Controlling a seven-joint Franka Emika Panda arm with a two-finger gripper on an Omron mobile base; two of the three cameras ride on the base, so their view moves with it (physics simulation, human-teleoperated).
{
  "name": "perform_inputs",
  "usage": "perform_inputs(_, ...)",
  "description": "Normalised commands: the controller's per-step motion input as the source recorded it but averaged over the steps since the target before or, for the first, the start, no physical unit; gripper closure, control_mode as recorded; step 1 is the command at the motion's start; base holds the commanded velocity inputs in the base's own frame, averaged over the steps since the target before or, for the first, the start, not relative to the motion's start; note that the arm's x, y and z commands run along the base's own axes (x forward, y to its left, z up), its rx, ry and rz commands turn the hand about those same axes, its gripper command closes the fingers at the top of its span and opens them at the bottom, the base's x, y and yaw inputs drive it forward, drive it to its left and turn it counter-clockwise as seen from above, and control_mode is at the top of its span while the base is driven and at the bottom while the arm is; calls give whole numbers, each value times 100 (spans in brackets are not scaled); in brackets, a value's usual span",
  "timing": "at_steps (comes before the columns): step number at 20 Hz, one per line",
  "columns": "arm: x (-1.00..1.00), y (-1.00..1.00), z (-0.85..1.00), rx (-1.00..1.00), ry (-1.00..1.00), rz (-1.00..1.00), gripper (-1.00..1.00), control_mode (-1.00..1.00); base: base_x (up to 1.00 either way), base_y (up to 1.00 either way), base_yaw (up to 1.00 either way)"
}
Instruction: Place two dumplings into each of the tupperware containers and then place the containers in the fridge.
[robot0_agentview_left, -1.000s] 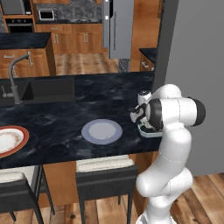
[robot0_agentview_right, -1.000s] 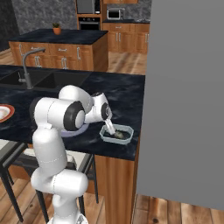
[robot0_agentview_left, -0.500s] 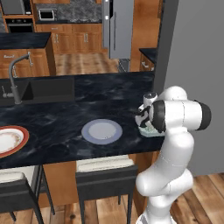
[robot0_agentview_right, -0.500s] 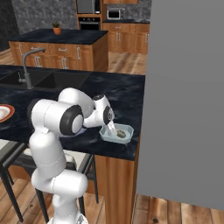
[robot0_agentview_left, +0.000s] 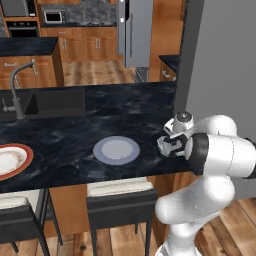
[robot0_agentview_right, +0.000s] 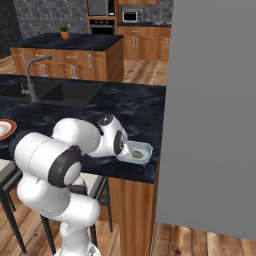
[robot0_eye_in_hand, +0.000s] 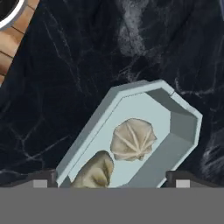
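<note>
The rectangular tupperware container (robot0_eye_in_hand: 144, 131) sits on the dark marbled counter (robot0_agentview_left: 130, 107) near its right-hand end, and in the hand view two dumplings lie inside it — a pleated round one (robot0_eye_in_hand: 132, 138) at the middle of the floor and a second (robot0_eye_in_hand: 94, 170) at about 7 o'clock from it, close under the camera. With both pieces in, I judge this box filled and the step in hand to be drawing clear of it. Done well, that means lifting straight up along the gripper's own axis, fingers kept spread, so neither tip clips the flared rim or drags the near dumpling out. The second container is not in view; it would want its pair next, though where more dumplings lie I cannot tell. The red-rimmed plate (robot0_agentview_left: 12, 159) sits further along at the counter's left edge. The gripper (robot0_eye_in_hand: 111, 180) hangs directly over the box, pointing down, its two dark tips wide apart at the lower edge and holding nothing. In the right base view the arm is folded low, elbow bulging toward the camera, wrist bent down at the counter's end beside the tall grey panel (robot0_agentview_right: 212, 110).
</note>
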Motion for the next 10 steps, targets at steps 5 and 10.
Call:
perform_inputs(5,-69,-42,83,-8,9,18,-100,-100,0,0,0)
perform_inputs(10,-28,-64,43,-8,19,11,-100,-100,0,0,0)
